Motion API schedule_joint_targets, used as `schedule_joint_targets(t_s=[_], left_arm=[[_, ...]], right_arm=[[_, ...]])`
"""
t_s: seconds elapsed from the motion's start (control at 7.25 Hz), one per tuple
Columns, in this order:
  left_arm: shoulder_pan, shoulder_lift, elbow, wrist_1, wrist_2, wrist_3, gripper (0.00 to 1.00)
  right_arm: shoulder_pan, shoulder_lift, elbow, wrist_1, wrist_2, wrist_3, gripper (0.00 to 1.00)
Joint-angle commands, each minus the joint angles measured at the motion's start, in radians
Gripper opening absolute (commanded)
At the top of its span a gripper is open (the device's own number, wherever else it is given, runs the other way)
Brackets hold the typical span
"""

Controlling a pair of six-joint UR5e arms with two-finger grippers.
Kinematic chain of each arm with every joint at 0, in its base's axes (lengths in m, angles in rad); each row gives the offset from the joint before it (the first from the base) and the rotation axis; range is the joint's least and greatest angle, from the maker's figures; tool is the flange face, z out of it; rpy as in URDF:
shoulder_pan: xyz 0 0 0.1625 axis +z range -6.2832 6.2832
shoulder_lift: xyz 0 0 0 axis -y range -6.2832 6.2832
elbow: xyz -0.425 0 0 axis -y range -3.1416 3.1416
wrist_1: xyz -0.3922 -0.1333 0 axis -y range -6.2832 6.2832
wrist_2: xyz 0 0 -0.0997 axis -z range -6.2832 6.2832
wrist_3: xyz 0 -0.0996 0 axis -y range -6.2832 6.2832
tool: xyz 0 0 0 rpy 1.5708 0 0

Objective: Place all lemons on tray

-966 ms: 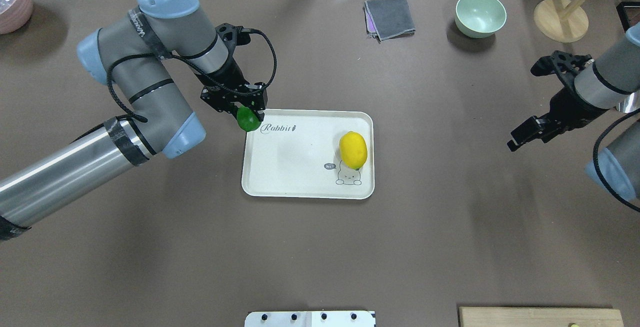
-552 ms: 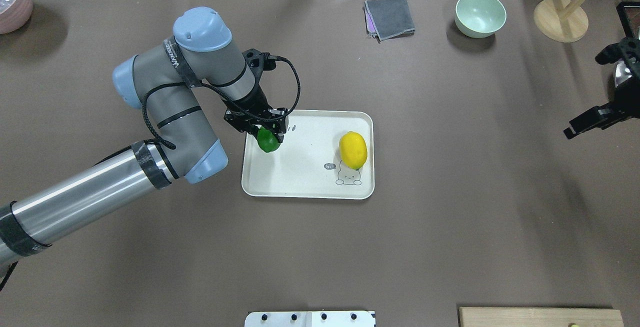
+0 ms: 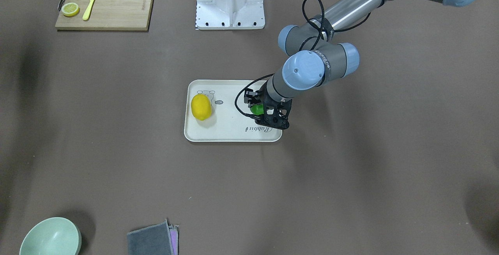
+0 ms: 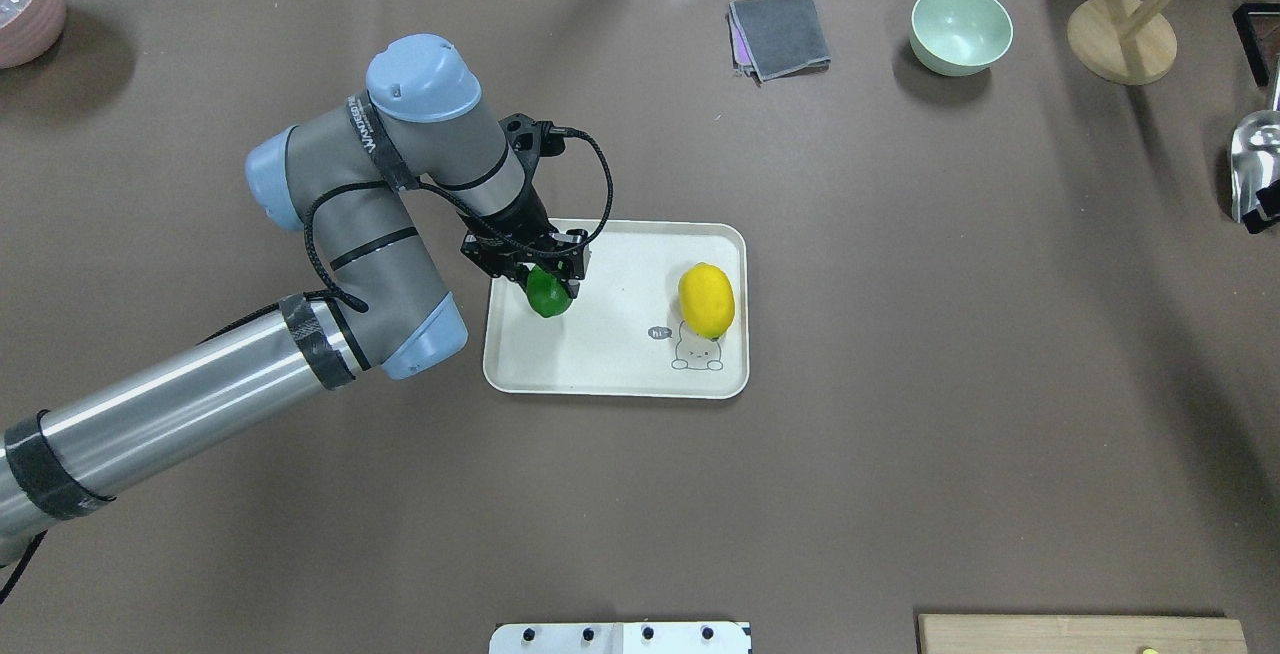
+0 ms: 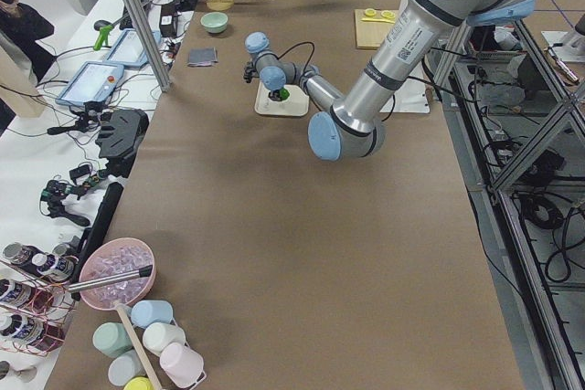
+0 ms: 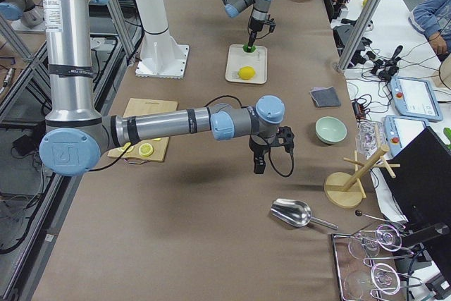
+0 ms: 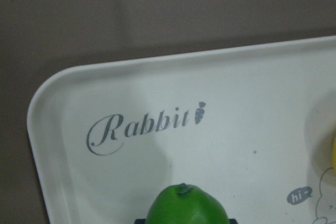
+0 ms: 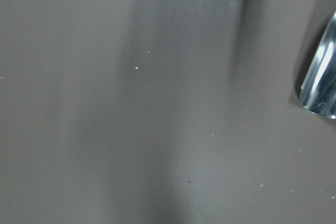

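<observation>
Brown table (image 4: 900, 434) bore the tray (image 4: 610, 374), the yellow lemon (image 4: 706, 300) lying by its rabbit drawing. The left gripper (image 4: 540, 279) clasped the green lemon (image 4: 548, 296) over the tray's script end. The right gripper (image 6: 258, 163) hung well apart; I couldn't tell its jaws' spread.

I see a big brown table (image 4: 900, 484). A white bench (image 5: 37, 148) full of gadgets stands beside it, with a shiny metal post (image 5: 139, 20).
</observation>
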Motion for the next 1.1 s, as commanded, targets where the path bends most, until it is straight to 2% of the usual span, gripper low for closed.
schedule_joint_targets(t_s=[0.0, 0.28, 0.55, 0.83, 0.97], left_arm=[[0.0, 0.002, -0.001, -0.001, 0.001, -0.02, 0.98], [-0.053, 0.005, -0.011, 0.007, 0.029, -0.037, 0.98], [-0.167, 0.06, -0.087, 0.097, 0.035, -0.025, 0.98], [-0.254, 0.131, -0.217, 0.289, 0.124, 0.069, 0.98], [-0.285, 0.205, -0.277, 0.366, 0.232, 0.239, 0.98]], right_arm=[[0.082, -0.006, -0.007, -0.059, -0.003, -0.049, 0.98], [0.15, -0.013, -0.02, -0.115, -0.003, -0.112, 0.98], [0.168, -0.013, -0.032, -0.119, -0.007, -0.128, 0.99], [0.179, -0.007, -0.032, -0.135, 0.002, -0.116, 0.99], [0.193, -0.006, -0.032, -0.164, 0.005, -0.116, 0.99]])
